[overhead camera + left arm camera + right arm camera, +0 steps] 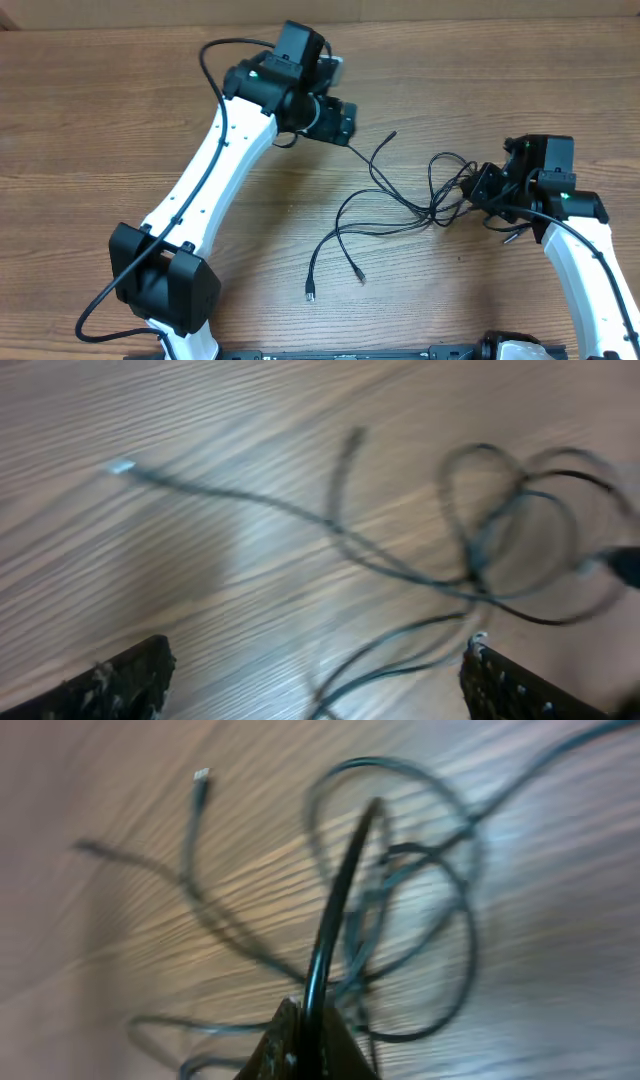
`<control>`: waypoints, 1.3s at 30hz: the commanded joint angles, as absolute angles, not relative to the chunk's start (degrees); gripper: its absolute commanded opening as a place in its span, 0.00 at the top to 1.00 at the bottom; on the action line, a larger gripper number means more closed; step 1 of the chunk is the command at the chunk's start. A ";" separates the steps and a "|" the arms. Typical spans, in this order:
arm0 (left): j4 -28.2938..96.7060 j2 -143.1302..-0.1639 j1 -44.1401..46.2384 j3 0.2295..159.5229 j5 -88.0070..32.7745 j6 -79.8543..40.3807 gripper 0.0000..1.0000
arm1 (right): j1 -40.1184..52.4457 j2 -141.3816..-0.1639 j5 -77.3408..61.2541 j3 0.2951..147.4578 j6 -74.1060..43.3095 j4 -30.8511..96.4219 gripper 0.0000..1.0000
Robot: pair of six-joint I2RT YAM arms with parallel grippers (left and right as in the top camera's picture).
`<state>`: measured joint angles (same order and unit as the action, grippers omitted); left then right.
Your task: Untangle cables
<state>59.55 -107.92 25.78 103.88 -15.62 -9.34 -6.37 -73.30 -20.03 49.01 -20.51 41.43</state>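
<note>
The cables are thin black cords lying in a loose tangle on the wooden table between the two arms. Their loops sit at the right, and loose plug ends trail to the front. My left gripper hovers at the tangle's upper left. In the left wrist view that gripper is open, its fingers wide apart, with cable strands on the table beyond and a light plug at far left. My right gripper is shut on one black cable that rises from its jaws over the loops.
The bare wooden table stretches all round the tangle. The white left arm slants across the left half, with its thick black wire arching above. The right arm stands at the right edge.
</note>
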 commanded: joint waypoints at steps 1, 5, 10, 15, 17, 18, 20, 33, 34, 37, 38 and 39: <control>57.65 -108.29 30.04 104.53 -22.28 -4.27 0.12 | -6.48 -72.55 -28.18 52.95 -17.52 41.39 0.96; 55.44 -110.30 34.06 103.98 -21.65 -0.10 0.19 | -6.48 -71.75 -26.72 54.43 -17.56 41.67 0.96; 53.32 -115.44 38.04 103.98 -14.46 1.08 0.00 | -6.48 -71.42 -19.49 54.52 -19.77 43.05 0.96; 52.84 -119.55 39.53 103.98 -14.15 6.11 0.00 | -6.48 -71.42 -17.80 54.52 -19.92 43.83 0.96; 52.53 -120.97 39.86 103.98 -14.17 7.57 0.00 | -6.48 -71.42 -17.80 54.52 -19.92 43.83 0.96; 52.42 -121.73 39.97 103.98 -14.15 8.14 0.00 | -6.48 -71.42 -17.80 54.50 -19.92 43.83 0.96; 52.69 -123.31 40.21 103.98 -14.81 8.86 0.04 | -6.48 -71.42 -17.56 54.52 -19.92 43.83 0.96; 62.78 -126.39 40.64 103.96 -21.47 15.68 0.17 | -6.48 -71.42 -16.47 54.50 -19.92 43.83 0.96; 63.83 -126.39 40.64 103.96 -23.14 17.06 0.12 | -6.48 -71.42 -16.47 54.50 -19.92 43.83 0.96; 66.65 -126.39 40.64 103.96 -28.18 20.34 0.13 | -6.48 -71.42 -16.47 54.50 -19.92 43.90 0.96; 67.07 -126.39 40.64 103.96 -28.71 20.60 0.18 | -6.48 -71.42 -16.49 54.50 -19.92 43.99 0.96; 67.13 -126.39 40.64 103.96 -28.53 20.58 0.26 | -6.48 -71.42 -16.49 54.50 -19.92 44.03 0.96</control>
